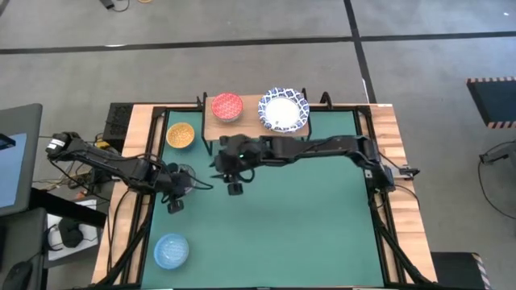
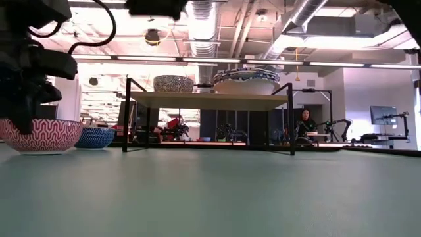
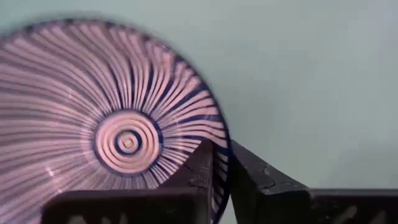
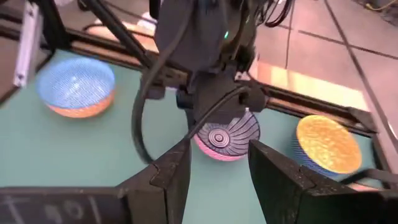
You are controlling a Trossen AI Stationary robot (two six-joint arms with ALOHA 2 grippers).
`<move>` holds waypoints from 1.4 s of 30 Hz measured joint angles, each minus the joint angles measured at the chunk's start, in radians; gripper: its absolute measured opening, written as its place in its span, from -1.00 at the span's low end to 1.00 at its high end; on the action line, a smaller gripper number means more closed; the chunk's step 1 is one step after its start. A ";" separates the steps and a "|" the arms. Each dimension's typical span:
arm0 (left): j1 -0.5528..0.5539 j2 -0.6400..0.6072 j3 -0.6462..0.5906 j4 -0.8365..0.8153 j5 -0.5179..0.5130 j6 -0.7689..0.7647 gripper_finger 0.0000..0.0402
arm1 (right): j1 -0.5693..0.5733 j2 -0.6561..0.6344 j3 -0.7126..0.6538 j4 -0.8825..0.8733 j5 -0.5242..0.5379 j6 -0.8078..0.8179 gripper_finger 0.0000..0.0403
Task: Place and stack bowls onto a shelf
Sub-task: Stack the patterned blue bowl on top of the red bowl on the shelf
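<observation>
your left pincer (image 3: 214, 186) is pinching only the rim of the small round blue-striped bowl (image 3: 112, 118), so it is risking slipping onto the green tabletop (image 1: 306, 217) while your right pincer (image 4: 214, 165) is hovering agape and empty.

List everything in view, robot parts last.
white bowls with blue lattice rims: one stack, count unclear, on the shelf's right part
red bowl: one, on the shelf's left part
yellow-orange bowl: one, on the table left of the shelf
light blue bowl: one, near the table's front left corner
striped bowl: one, dark-lined, in the left gripper
shelf: one, light wood, at the table's far edge
table: one, green-topped
person: one, seated in the room behind
left gripper: clamped on the striped bowl's rim
right gripper: open, before the shelf
</observation>
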 joint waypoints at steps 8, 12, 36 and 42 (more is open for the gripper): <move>-0.050 -0.001 0.110 0.006 -0.104 0.033 -0.98 | -0.047 -0.075 -0.001 0.037 0.132 0.239 -0.08; -0.106 0.000 0.217 -0.028 -0.229 0.076 -0.99 | -0.085 -0.082 -0.001 0.014 0.133 0.438 -0.08; -0.232 0.581 0.767 -0.416 -0.657 0.968 -1.00 | -0.092 -0.082 -0.002 -0.203 0.064 0.474 0.06; -0.232 0.623 0.797 -0.427 -0.657 1.035 -1.00 | -0.084 -0.082 -0.002 -0.263 0.051 0.425 0.14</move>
